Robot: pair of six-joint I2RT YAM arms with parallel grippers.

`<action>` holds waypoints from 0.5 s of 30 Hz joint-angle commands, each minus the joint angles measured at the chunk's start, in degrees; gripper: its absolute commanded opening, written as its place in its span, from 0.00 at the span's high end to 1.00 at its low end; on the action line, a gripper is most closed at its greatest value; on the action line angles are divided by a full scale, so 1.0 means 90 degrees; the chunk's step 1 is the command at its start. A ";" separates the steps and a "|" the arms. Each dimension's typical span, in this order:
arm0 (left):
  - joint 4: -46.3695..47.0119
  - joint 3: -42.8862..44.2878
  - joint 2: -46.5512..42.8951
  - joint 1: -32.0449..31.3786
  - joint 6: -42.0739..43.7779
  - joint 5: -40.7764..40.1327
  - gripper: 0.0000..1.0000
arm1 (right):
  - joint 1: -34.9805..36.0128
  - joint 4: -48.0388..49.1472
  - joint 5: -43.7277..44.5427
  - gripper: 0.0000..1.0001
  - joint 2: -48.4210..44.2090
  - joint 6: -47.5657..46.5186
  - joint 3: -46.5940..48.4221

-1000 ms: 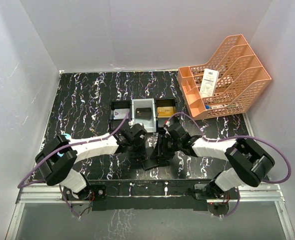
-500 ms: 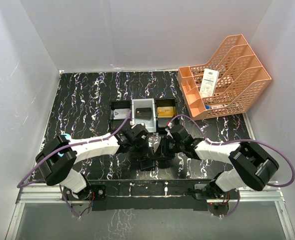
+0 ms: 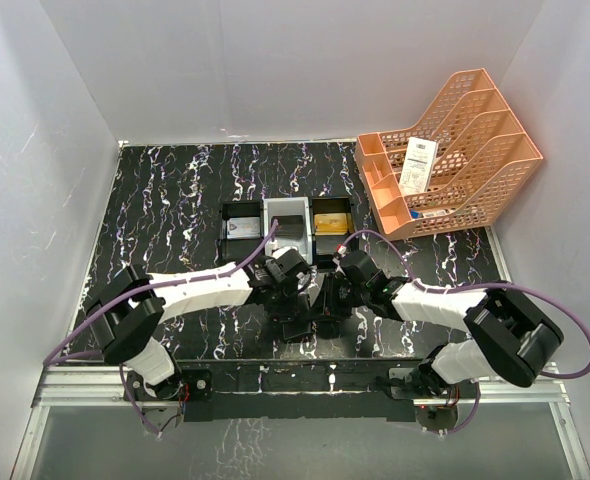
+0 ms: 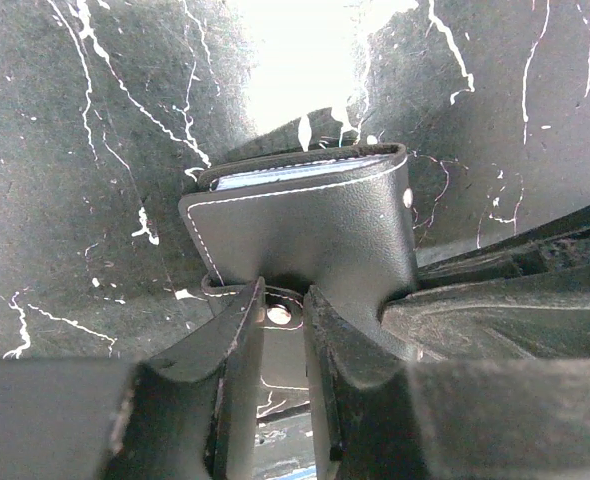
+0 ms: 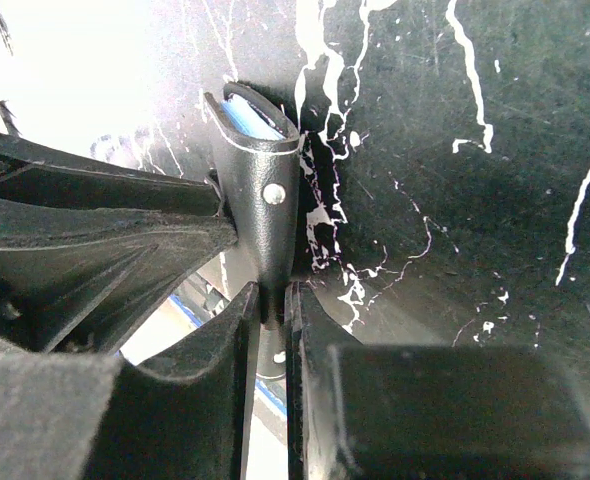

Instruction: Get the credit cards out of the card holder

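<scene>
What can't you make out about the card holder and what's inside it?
Left wrist: the card holder is nearly shut; only a thin pale edge shows at its mouth, so any cards cannot be counted. The left end effector hides its strap end.
Right wrist: glare whites out the upper left; the right end effector covers the holder's lower edge.
Top external: both arms cover the holder; print on the white slip is too small.
</scene>
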 commanded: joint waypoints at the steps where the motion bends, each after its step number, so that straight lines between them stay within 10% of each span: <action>1: -0.0800 -0.0028 0.0046 -0.0094 0.0014 -0.0518 0.82 | 0.0030 0.0097 0.0205 0.99 -0.0332 0.0063 0.0296; 15: -0.1315 -0.0600 -0.0854 -0.0094 -0.0347 -0.1226 0.88 | 0.0028 -0.0159 0.0474 1.00 -0.0312 0.0141 0.0317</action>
